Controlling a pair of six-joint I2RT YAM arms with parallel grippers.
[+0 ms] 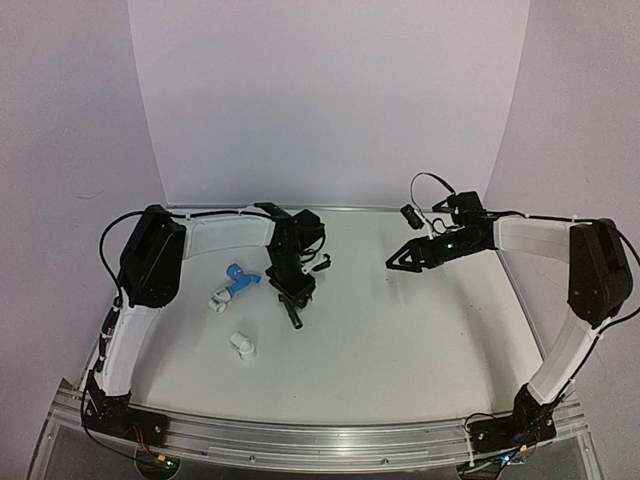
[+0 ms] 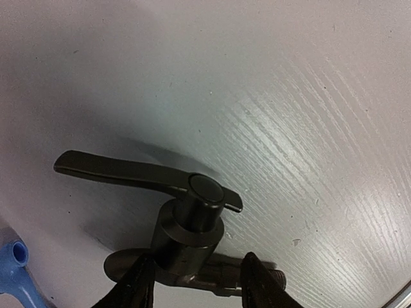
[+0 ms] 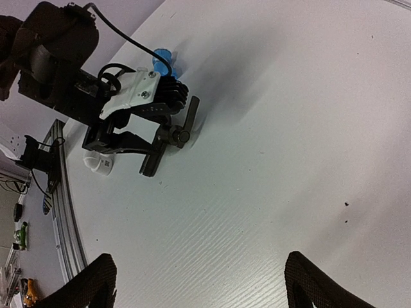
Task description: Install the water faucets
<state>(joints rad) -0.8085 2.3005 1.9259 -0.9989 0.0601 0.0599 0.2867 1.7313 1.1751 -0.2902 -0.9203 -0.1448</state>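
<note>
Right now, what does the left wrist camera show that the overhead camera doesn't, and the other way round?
Only the left wrist: the lever handle of the dark faucet, up close. Only overhead: the open right tool and a loose white fitting. Both: the dark faucet between the left tool's closing fingers, plus the blue faucet.

Left gripper closing on the dark metal faucet, bottom centre of frame.
Two black fingers are closing in on either side of the faucet's body. Its round cap faces us, and its lever handle stretches out toward the left edge. A sliver of the light blue plastic faucet peeks in at the lower left corner. Underneath lies the pale wood-grain table, with the faucet's shadow falling across it.
</note>
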